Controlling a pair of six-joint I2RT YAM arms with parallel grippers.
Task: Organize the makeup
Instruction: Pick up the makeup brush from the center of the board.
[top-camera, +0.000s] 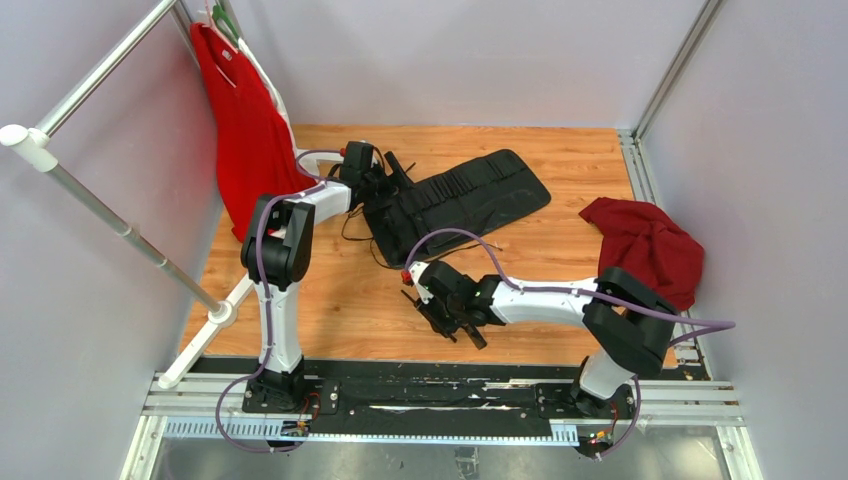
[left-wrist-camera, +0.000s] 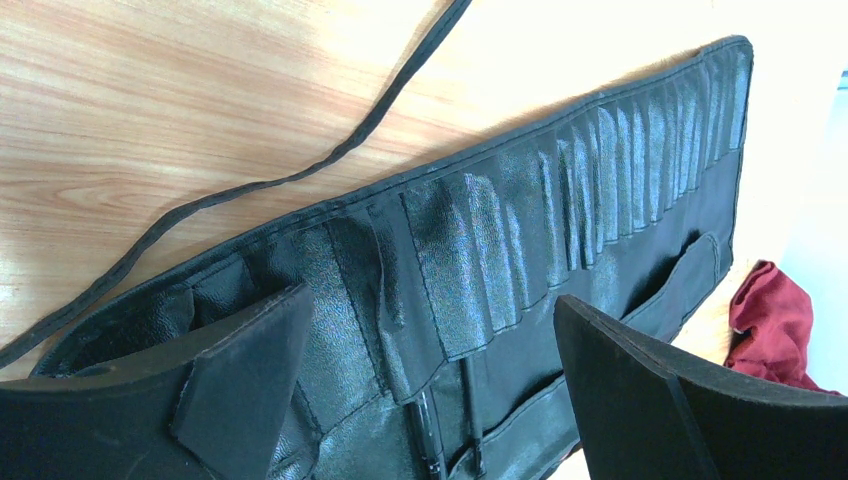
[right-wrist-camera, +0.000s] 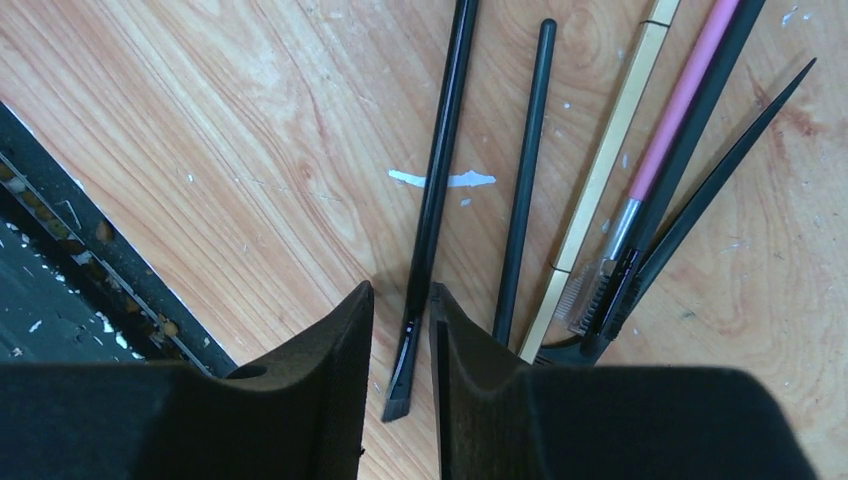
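Note:
Several makeup brushes lie side by side on the wooden table in the right wrist view. My right gripper (right-wrist-camera: 400, 300) straddles the leftmost black brush (right-wrist-camera: 437, 180), jaws narrowed around its bristle end; the right finger (right-wrist-camera: 470, 350) touches it and a small gap remains on the left. Beside it lie another black brush (right-wrist-camera: 525, 170), a tan one (right-wrist-camera: 610, 150) and a pink one (right-wrist-camera: 680, 100). My left gripper (left-wrist-camera: 430, 340) hovers wide open over the black slotted roll (left-wrist-camera: 520, 230), where two black brushes (left-wrist-camera: 425, 430) sit in slots. From above, the right gripper (top-camera: 440, 315) is near the table's front, the left gripper (top-camera: 385, 180) at the roll's (top-camera: 470, 195) left end.
A dark red cloth (top-camera: 650, 245) lies at the right side of the table. A red garment (top-camera: 245, 120) hangs from a white rack (top-camera: 120, 230) at the left. The roll's cord (left-wrist-camera: 300, 175) trails over the wood. A black rail (right-wrist-camera: 60, 270) borders the table's near edge.

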